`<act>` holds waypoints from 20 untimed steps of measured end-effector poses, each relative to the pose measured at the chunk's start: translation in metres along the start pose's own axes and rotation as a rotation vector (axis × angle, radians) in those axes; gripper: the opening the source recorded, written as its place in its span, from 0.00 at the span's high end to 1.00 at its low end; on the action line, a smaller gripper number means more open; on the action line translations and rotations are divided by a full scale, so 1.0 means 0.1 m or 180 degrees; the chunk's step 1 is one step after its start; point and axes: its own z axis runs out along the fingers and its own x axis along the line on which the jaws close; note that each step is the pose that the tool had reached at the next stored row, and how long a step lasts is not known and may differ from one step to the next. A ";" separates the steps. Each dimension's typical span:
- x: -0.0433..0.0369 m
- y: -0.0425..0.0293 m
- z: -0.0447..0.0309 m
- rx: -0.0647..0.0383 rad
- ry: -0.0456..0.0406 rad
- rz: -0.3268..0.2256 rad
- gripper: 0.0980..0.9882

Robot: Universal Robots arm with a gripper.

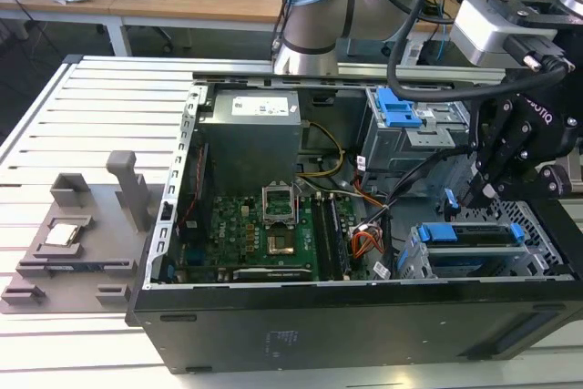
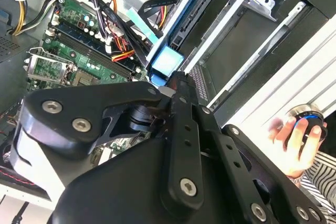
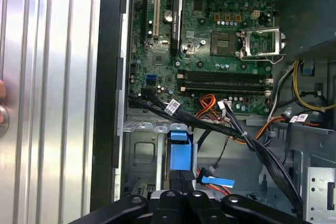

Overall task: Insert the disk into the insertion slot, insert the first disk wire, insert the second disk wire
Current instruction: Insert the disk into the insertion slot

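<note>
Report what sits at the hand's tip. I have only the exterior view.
Observer: In the second wrist view the black hand has its tip right at a pale blue square carrier tab.
Operator: Find the black cable with the bright blue plug.
Observer: In the first wrist view that plug lies on grey sheet metal beside the hand.
Operator: Check for people near the dark computer case.
Observer: In the second wrist view a person's hand holds a round black-and-blue knob outside the case wall.
</note>
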 end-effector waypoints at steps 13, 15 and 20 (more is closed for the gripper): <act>-0.011 -0.155 0.001 -0.0005 -0.0001 0.0000 0.99; -0.010 -0.170 0.009 -0.0007 0.0000 0.0000 0.99; -0.010 -0.198 0.053 -0.0011 -0.0001 0.0000 0.99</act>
